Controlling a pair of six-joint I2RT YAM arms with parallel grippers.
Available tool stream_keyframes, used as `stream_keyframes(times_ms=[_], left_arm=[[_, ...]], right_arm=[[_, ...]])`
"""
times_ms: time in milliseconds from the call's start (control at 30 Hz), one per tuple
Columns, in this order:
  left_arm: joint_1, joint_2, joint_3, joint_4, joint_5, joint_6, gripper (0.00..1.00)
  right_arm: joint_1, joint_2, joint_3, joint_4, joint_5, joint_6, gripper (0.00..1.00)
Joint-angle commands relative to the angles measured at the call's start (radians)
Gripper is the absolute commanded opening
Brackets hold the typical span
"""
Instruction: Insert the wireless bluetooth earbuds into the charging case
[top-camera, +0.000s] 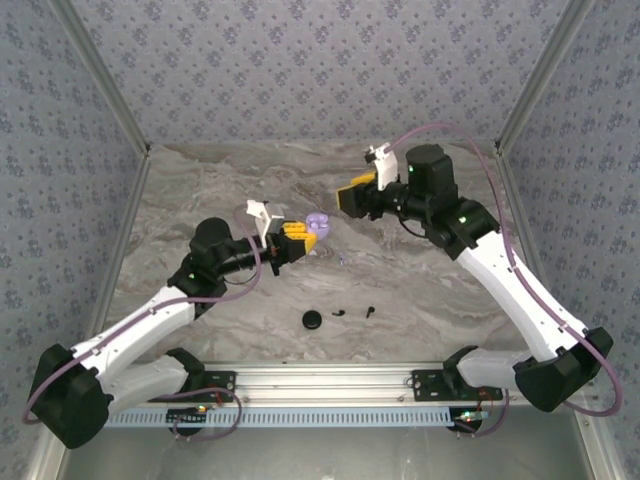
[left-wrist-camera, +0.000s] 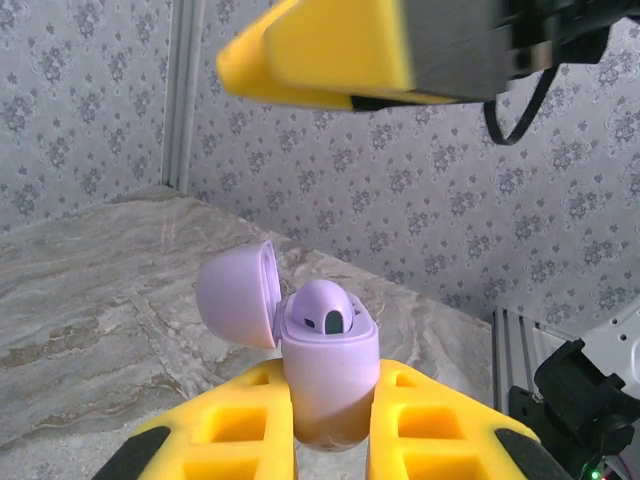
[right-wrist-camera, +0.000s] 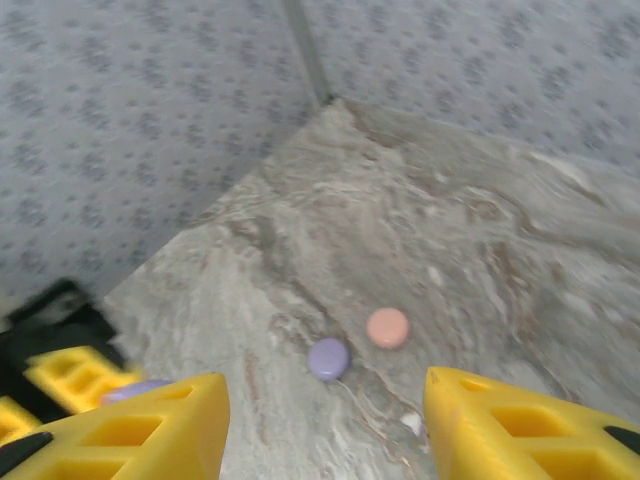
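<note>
My left end effector (left-wrist-camera: 330, 415) clenches the smooth, rounded lilac charging case (left-wrist-camera: 330, 365), glossy earbud (left-wrist-camera: 322, 305) seated inside; my right end effector (right-wrist-camera: 325, 420) gapes over the marbled desk (right-wrist-camera: 450, 230).

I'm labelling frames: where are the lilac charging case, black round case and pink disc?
lilac charging case (left-wrist-camera: 330, 375): left wrist view, body front.
black round case (top-camera: 313, 320): top view, its middle.
pink disc (right-wrist-camera: 388, 328): right wrist view, its middle.

Two white-and-black arms with yellow fingers

The left arm (top-camera: 150, 325), lower left, and the right arm (top-camera: 520, 290), right, have white links, black joint housings, small green lights (top-camera: 462, 216) and lilac cables (top-camera: 480, 140). The left gripper (top-camera: 297, 238) and right gripper (top-camera: 350, 196) carry blocky yellow fingers (left-wrist-camera: 430, 420) with square recesses.
</note>
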Motion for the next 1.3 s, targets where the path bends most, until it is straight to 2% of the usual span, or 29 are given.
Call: stream_keyframes(times_ms=[0,200,367,667,1267], left_arm=[[-0.008,-0.05,-0.002,-0.005,-0.02,0.027,0.0],[-0.008,-0.124,-0.029,-0.073,-0.05,0.044,0.0],[-0.007,-0.171,-0.052,-0.117,-0.07,0.051,0.0],[-0.008,-0.199,-0.075,-0.124,-0.092,0.05,0.0],[-0.008,-0.201,-0.073,-0.138,-0.096,0.058,0.0]], right_arm=[[-0.045,0.076,-0.003,-0.136,0.086,0.134,0.55],[-0.036,0.253,-0.042,-0.212,0.168,0.209,0.55],[0.013,0.428,-0.031,-0.237,0.228,0.234,0.54],[0.09,0.692,0.093,-0.296,0.338,0.237,0.51],[0.113,0.809,0.137,-0.324,0.338,0.242,0.38]])
